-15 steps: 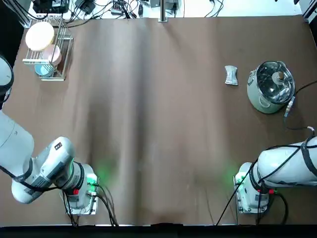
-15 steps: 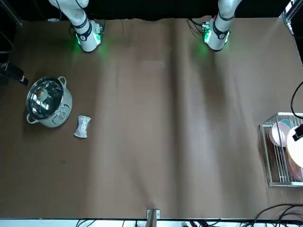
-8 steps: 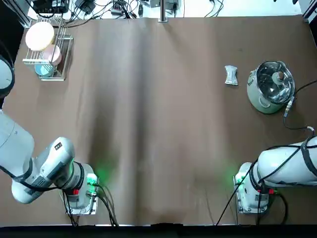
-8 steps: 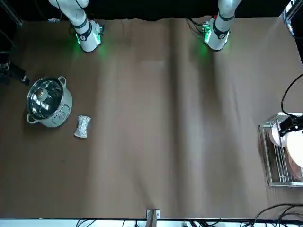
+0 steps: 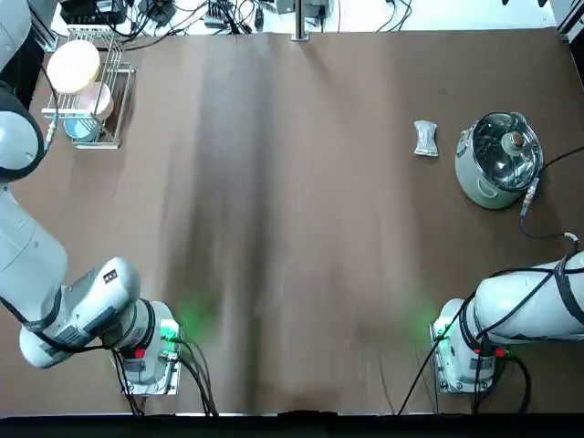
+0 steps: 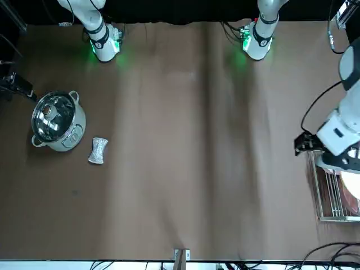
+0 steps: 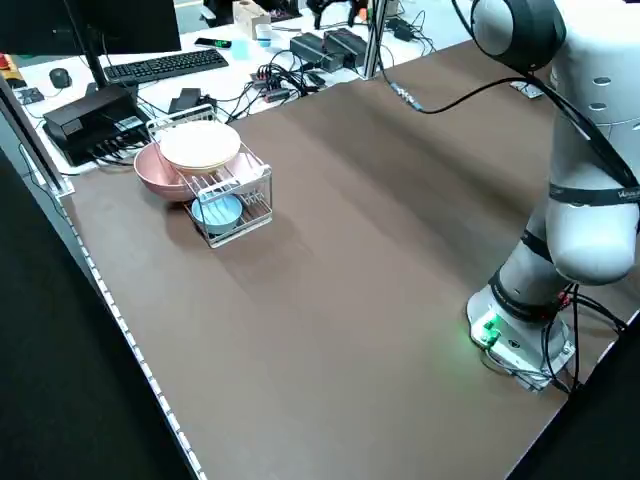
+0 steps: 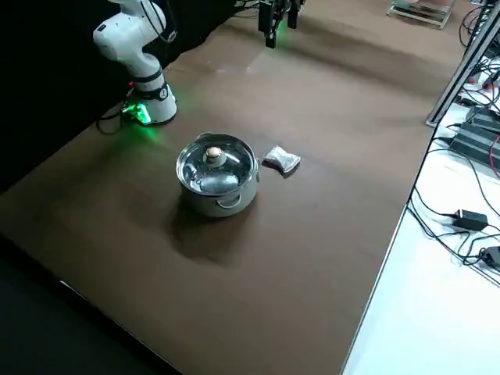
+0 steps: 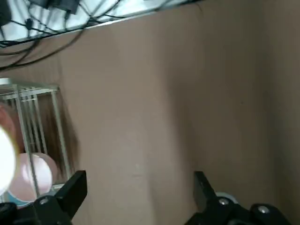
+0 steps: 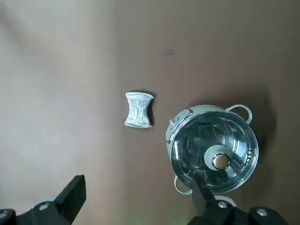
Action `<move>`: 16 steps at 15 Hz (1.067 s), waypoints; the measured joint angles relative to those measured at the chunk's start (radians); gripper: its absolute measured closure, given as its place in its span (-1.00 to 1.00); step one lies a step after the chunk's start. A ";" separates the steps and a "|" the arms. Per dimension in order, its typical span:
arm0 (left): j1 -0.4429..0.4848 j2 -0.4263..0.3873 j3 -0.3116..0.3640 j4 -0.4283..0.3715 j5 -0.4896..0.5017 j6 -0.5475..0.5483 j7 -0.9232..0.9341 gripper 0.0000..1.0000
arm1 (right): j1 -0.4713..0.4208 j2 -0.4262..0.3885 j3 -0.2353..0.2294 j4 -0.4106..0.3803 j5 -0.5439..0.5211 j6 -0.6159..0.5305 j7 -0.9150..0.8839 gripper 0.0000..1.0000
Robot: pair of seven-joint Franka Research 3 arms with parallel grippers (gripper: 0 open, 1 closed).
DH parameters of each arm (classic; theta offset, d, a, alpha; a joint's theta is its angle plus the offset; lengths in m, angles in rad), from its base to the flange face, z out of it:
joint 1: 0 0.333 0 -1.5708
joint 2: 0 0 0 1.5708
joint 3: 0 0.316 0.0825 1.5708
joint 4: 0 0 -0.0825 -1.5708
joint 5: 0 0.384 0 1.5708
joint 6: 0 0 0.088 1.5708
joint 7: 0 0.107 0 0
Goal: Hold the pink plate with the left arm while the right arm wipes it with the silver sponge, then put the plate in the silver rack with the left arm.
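Observation:
The pink plate (image 5: 96, 99) rests in the silver rack (image 5: 117, 109) at the table's far left corner; the left wrist view shows the pink plate (image 9: 33, 176) behind the rack's bars (image 9: 58, 122). My left gripper (image 9: 136, 187) is open and empty, raised beside the rack, and the left arm (image 6: 339, 135) covers part of the rack (image 6: 329, 194) in the front view. The silver sponge (image 5: 425, 139) lies flat next to the pot. High above the sponge (image 10: 138, 109), my right gripper (image 10: 136, 192) is open and holds nothing.
A steel pot with a glass lid (image 5: 499, 160) stands at the right, just beyond the sponge. The rack also holds a cream plate (image 7: 200, 145), a pink bowl (image 7: 160, 175) and a blue dish (image 7: 217, 212). Cables and a keyboard lie past the far edge.
The left arm has lifted away from the rack and swung into the front view, leaving the plate in the rack. The sponge, the pot and the right arm have stayed put.

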 joint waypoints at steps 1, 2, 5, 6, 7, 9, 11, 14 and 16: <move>-0.023 -0.001 0.007 0.000 0.001 -0.010 -0.004 -1.00 | 0.000 0.000 0.000 0.000 0.000 0.000 0.000 -1.00; -0.051 -0.005 0.028 0.002 0.001 -0.019 -0.006 -1.00 | 0.000 0.000 0.000 0.000 0.000 0.000 0.000 -1.00; -0.199 -0.042 0.198 0.012 -0.005 -0.026 -0.006 -1.00 | 0.000 0.000 0.000 0.000 0.000 0.001 0.000 -1.00; -0.261 -0.059 0.274 0.013 -0.030 -0.027 -0.006 -1.00 | 0.000 0.000 0.000 0.000 0.000 0.001 0.000 -1.00; -0.318 -0.078 0.346 0.015 -0.076 -0.028 -0.006 -1.00 | 0.000 0.000 0.000 0.000 0.000 0.001 0.000 -1.00; -0.405 -0.121 0.481 0.015 -0.180 -0.030 -0.005 -1.00 | 0.000 0.000 -0.001 0.000 0.000 0.001 0.000 -1.00; -0.458 -0.161 0.584 0.015 -0.249 -0.038 0.000 -1.00 | 0.000 0.000 -0.001 0.000 0.000 0.001 0.000 -1.00; -0.486 -0.199 0.646 -0.006 -0.299 -0.053 0.000 -1.00 | 0.000 0.000 -0.001 0.000 0.000 0.001 0.000 -1.00; -0.484 -0.210 0.656 -0.023 -0.308 -0.053 0.001 -1.00 | 0.000 0.000 -0.001 0.000 0.000 0.002 0.000 -1.00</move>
